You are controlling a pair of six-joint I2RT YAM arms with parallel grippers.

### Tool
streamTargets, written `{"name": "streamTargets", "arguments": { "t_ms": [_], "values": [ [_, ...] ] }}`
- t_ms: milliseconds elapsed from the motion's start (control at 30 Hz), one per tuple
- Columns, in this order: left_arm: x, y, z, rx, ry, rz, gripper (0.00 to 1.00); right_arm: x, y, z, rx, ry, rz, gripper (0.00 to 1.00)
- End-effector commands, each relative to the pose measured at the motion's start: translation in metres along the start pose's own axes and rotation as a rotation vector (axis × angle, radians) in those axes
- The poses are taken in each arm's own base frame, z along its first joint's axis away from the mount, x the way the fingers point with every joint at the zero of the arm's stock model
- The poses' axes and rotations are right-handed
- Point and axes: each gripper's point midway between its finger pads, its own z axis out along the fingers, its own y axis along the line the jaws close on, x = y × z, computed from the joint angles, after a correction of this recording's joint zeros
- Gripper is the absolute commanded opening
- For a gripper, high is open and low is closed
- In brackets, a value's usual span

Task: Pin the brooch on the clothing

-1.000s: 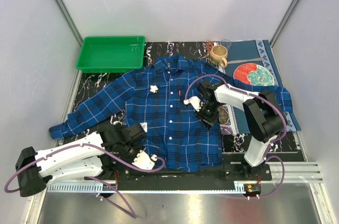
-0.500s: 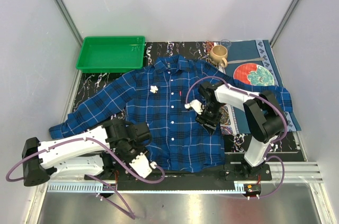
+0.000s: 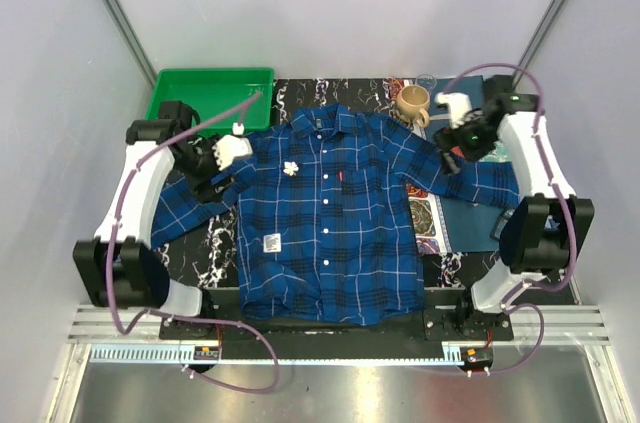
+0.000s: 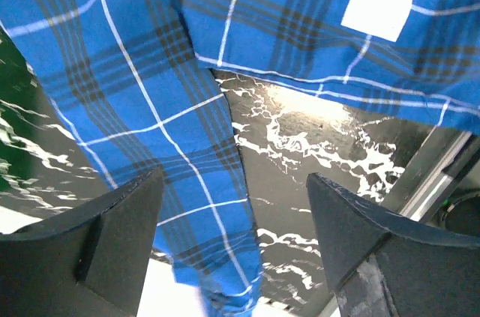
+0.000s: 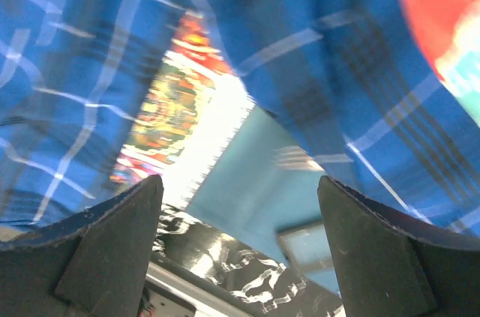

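Note:
The clothing [image 3: 330, 218], a blue plaid shirt, lies spread face up on the black marbled table. The brooch [image 3: 290, 168], a small cream flower, sits on its left chest. My left gripper [image 3: 212, 181] hovers open over the left shoulder and sleeve. In the left wrist view its jaws [image 4: 232, 178] stand wide above the sleeve [image 4: 150, 130] with nothing between them, and the shirt's white label [image 4: 377, 6] shows. My right gripper [image 3: 447, 156] is open over the right sleeve. Its wrist view [image 5: 238, 180] shows plaid cloth [image 5: 337, 70] and a blue mat [image 5: 255, 197].
A green tray [image 3: 210, 100] stands at the back left. A tan mug [image 3: 412, 103], a small glass [image 3: 427, 80] and a red plate [image 3: 478, 140] sit on the blue mat [image 3: 470, 93] at the back right. A colourful cloth [image 3: 425, 215] lies beside the shirt's right edge.
Both arms have swung from the shirt's lower half out to its shoulders. Both grippers have opened wide. The left sleeve still lies stretched out from the body.

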Motion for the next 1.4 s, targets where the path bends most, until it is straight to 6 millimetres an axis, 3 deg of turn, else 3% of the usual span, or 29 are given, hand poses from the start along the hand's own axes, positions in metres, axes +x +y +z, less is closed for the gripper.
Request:
{"name": "streamTargets", "arguments": {
  "t_ms": [0, 67, 100, 167, 200, 267, 400, 467, 633, 767, 933, 1067, 1267, 1367],
  "values": [
    [0.002, 0.036, 0.012, 0.003, -0.113, -0.219, 0.81, 0.041, -0.085, -0.028, 0.141, 0.055, 0.169, 0.90],
    [0.021, 0.054, 0.023, -0.012, -0.084, -0.328, 0.81, 0.049, -0.118, -0.042, 0.202, 0.047, 0.212, 0.89],
    [0.026, 0.066, 0.025, -0.033, -0.087, -0.357, 0.81, 0.067, -0.137, -0.041, 0.208, 0.073, 0.249, 0.89],
    [0.043, 0.087, 0.028, -0.061, -0.100, -0.488, 0.80, 0.077, -0.155, -0.044, 0.233, 0.087, 0.267, 0.86],
    [0.048, 0.101, 0.029, -0.099, -0.111, -0.519, 0.78, 0.083, -0.161, -0.039, 0.231, 0.093, 0.281, 0.85],
    [0.058, 0.111, 0.037, -0.097, -0.110, -0.579, 0.73, 0.086, -0.167, -0.028, 0.236, 0.091, 0.286, 0.78],
    [0.075, 0.131, 0.056, -0.171, -0.090, -0.643, 0.66, 0.094, -0.172, 0.006, 0.201, 0.100, 0.369, 0.56],
    [0.088, 0.130, 0.071, -0.160, -0.043, -0.682, 0.63, 0.101, -0.172, 0.021, 0.185, 0.114, 0.391, 0.50],
    [0.127, 0.126, 0.100, -0.161, 0.099, -0.712, 0.55, 0.118, -0.180, 0.046, 0.201, 0.153, 0.406, 0.47],
    [0.163, 0.123, 0.107, -0.190, 0.231, -0.715, 0.50, 0.136, -0.191, 0.057, 0.231, 0.222, 0.398, 0.47],
    [0.194, 0.121, 0.116, -0.190, 0.336, -0.705, 0.48, 0.142, -0.200, 0.060, 0.258, 0.257, 0.387, 0.47],
    [0.218, 0.125, 0.112, -0.219, 0.413, -0.726, 0.48, 0.149, -0.207, 0.060, 0.280, 0.288, 0.383, 0.47],
    [0.235, 0.143, 0.097, -0.289, 0.440, -0.751, 0.49, 0.146, -0.214, 0.055, 0.298, 0.281, 0.386, 0.47],
    [0.204, 0.149, 0.090, -0.280, 0.298, -0.706, 0.56, 0.121, -0.209, 0.041, 0.276, 0.201, 0.372, 0.48]
  ]
}}
